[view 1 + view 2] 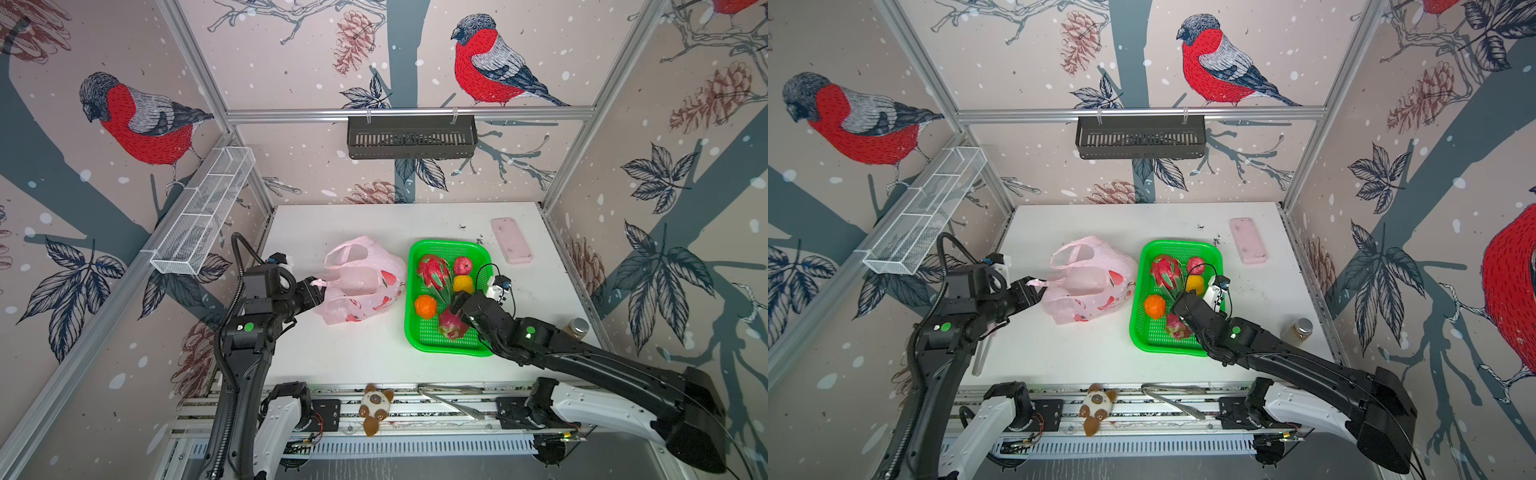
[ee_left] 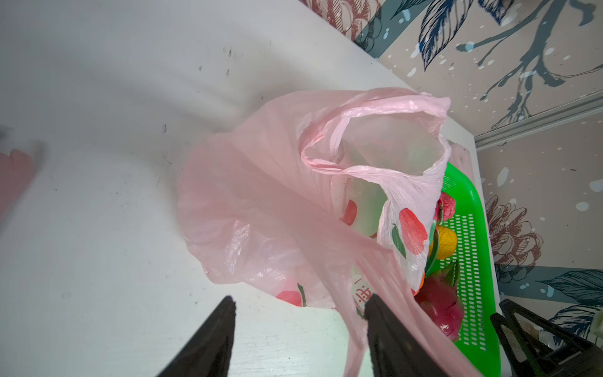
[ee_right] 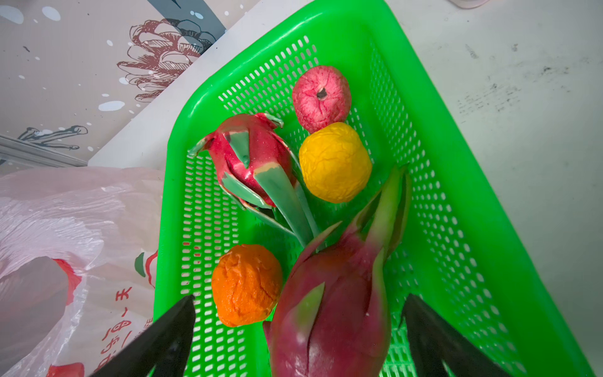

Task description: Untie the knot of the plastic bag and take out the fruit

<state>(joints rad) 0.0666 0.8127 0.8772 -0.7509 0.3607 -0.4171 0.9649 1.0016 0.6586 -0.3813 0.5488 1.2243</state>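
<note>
Just left of green basket point(image 1: 449, 243): plastic bag point(image 1: 361, 282), mouth agape. At bag's side away from basket: left gripper point(image 2: 300, 297), jaws apart, handle strand point(image 2: 385, 287) against one finger point(image 2: 391, 336). Over basket: right gripper point(image 3: 301, 296), jaws wide, above dragon fruit point(image 3: 332, 310). Inside basket: five fruit point(image 1: 426, 306).

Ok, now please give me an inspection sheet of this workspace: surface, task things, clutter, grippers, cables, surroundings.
Surface: white table, dark specks near the far edge.
Job's things: plastic bag lies open, handles apart and untied, no fruit seen inside; fruit, five pieces, all in the green basket.
Clutter: pink slab; jar by the right edge; plush toy and tongs on the front rail.
Grippers: left gripper open, a bag handle lying between its jaws; right gripper open and empty above a dragon fruit.
Cables: black hose loops behind the left arm; thin cable loops over the basket.
Surroundings: bird-print walls, black shelf, white mesh rack.
</note>
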